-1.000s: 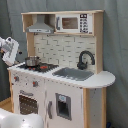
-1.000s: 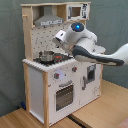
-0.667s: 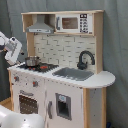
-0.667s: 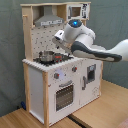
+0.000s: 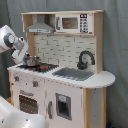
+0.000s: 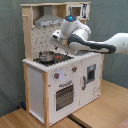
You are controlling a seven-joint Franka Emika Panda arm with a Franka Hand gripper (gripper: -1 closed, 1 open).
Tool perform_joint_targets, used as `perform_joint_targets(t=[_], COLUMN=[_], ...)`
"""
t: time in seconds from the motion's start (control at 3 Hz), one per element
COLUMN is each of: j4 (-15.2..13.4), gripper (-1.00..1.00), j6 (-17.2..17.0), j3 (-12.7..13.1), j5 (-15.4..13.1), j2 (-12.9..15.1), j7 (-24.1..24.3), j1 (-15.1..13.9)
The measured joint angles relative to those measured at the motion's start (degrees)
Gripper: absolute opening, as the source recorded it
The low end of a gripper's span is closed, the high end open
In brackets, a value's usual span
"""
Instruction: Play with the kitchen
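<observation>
**A:** Here's the kitchen (image 5: pixel 60 75), standing upright in the middle of both exterior views, pegboard back, grey hood (image 5: pixel 41 25) above, and the arm is over the hob end of it.

**B:** Where exactly is the gripper (image 6: pixel 57 37)?

**A:** In the second exterior view it hangs under the hood, in front of the pegboard, above the counter. A touch lower and toward the second exterior view's left sits a small metal pot (image 6: pixel 47 56) on the red-ringed hob (image 6: pixel 59 58).

**B:** So the pot lies beneath the hand, not beside it?

**A:** No, it's beside the hand. There's a clear gap between hand and pot; nothing touching. In the first exterior view the gripper (image 5: pixel 21 51) comes in from the first exterior view's left, with the pot (image 5: pixel 31 61) just beside and lower.

**B:** Fingers spread or closed?

**A:** Spread, though the hand is a pale blob against the pegboard in one view and half turned away in the other. I see nothing hanging from it.

**B:** And the rest of the counter?

**A:** The sink (image 5: pixel 73 74) and black faucet (image 5: pixel 85 59) are well apart from the arm, at the far end of the worktop. The hob end is nearest.

**B:** So if the pot is next?

**A:** I'd judge a short move, mostly sideways toward the pot with a slight drift down.
</observation>
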Motion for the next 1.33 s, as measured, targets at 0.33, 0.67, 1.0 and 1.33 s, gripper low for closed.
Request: perform_joint_targets(t=[0.33, 0.67, 1.0, 1.33], j4=[2.78, 5.65, 8.97, 12.53], gripper=[1.0, 1.0, 1.0, 1.0], j6=[-0.04, -0.4, -1.13, -2.15], j3=[4.19, 7.69, 11.12, 14.39], j5=[0.04, 0.04, 0.05, 0.11], j2=[2.4, 3.75, 4.67, 5.27], j7=[-0.84, -1.32, -1.69, -2.04], j1=[-3.81, -7.17, -10.72, -14.27])
